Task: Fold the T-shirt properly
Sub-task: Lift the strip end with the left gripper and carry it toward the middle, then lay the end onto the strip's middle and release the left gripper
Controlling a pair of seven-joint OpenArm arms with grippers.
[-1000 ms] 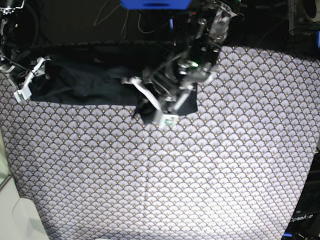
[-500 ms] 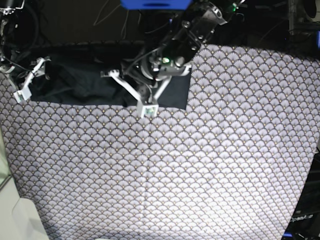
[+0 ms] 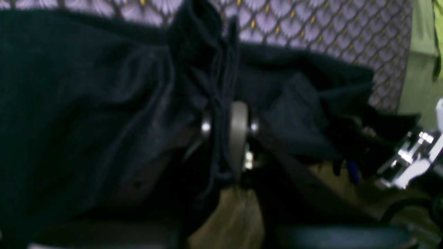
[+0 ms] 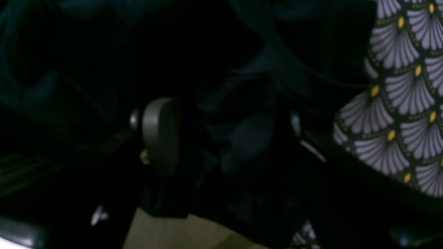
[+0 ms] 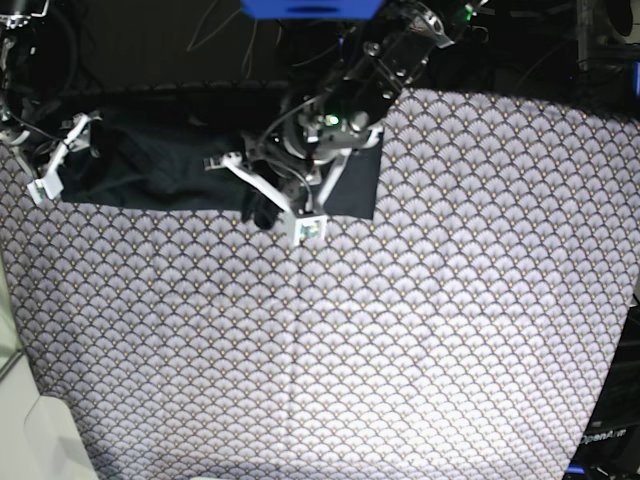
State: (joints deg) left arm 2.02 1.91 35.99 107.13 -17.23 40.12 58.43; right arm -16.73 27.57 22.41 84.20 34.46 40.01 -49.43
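Observation:
The dark T-shirt (image 5: 160, 165) lies in a band along the far edge of the table, rumpled at its left and flatter at its right end. My left gripper (image 5: 268, 200) hangs over the shirt's middle, shut on a bunched fold of its cloth (image 3: 221, 86), which is pinched between the pads (image 3: 238, 128). My right gripper (image 5: 72, 160) sits at the shirt's left end. Its jaws stand wide apart, with one pad (image 4: 159, 135) showing and loose dark cloth (image 4: 238, 103) lying between them.
A tablecloth with a pale scallop pattern (image 5: 350, 350) covers the table. Dark equipment and cables (image 5: 230, 40) crowd the space behind the far edge. A pale floor strip (image 5: 20, 430) shows at the lower left corner.
My left gripper has shifted its pinched fold slightly sideways, and the shirt's right end now lies flatter. The right gripper has not moved.

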